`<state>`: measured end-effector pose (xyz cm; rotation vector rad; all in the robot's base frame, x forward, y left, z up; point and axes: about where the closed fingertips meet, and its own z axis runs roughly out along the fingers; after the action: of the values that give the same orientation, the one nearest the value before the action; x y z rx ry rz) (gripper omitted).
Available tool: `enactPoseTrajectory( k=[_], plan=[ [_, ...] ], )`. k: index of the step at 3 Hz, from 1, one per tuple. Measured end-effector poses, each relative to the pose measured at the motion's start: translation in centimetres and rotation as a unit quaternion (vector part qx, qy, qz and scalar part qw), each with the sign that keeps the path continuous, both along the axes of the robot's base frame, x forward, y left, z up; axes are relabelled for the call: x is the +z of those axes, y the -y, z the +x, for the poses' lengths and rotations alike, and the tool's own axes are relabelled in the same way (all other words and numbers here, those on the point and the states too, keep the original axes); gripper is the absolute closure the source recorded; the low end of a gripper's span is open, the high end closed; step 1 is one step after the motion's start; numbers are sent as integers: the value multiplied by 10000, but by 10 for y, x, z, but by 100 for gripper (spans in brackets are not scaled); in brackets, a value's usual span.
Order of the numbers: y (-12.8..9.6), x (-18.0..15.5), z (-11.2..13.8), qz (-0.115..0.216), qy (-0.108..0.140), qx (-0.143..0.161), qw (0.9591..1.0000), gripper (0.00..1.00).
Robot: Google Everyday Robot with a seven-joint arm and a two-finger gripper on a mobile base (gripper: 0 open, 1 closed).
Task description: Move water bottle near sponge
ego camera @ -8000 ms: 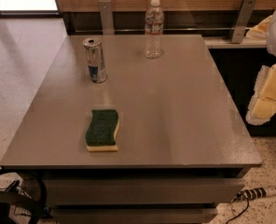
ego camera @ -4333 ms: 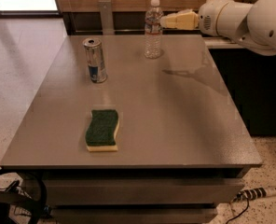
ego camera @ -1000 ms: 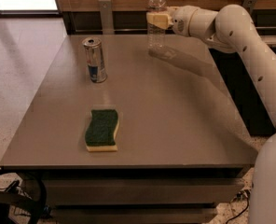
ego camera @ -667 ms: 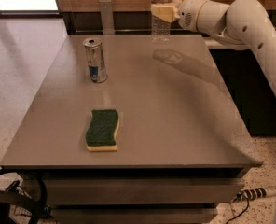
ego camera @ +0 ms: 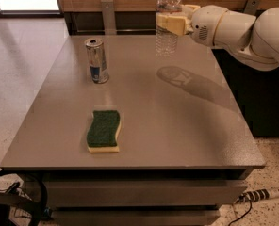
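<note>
Bottle [ego camera: 166, 44]: held above surface [ego camera: 177, 126], cap cropped at top.
Gripper [ego camera: 170, 23]: fingers clamp bottle's label.
Sponge [ego camera: 103, 130]: well apart, front.

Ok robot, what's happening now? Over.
End effector shut on bottle, held above the table's far side. Sponge lies near the front edge. Can stands left of the path, not blocking.

From the gripper [ego camera: 171, 23] holding the water bottle [ego camera: 167, 39] above the far worktop [ego camera: 182, 126], the way to the sponge [ego camera: 103, 130] is free, with the can [ego camera: 97, 60] standing left of it.
</note>
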<state>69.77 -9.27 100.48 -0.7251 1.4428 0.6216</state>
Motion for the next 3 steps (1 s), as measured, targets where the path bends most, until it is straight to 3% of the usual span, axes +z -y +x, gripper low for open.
enactPoseTrajectory(
  k=[2,3],
  plan=[
    [-48,-8,-93,-151,20,584,9982,100],
    [-64,-47,-160,-167,-250,712,9970,100]
  ],
)
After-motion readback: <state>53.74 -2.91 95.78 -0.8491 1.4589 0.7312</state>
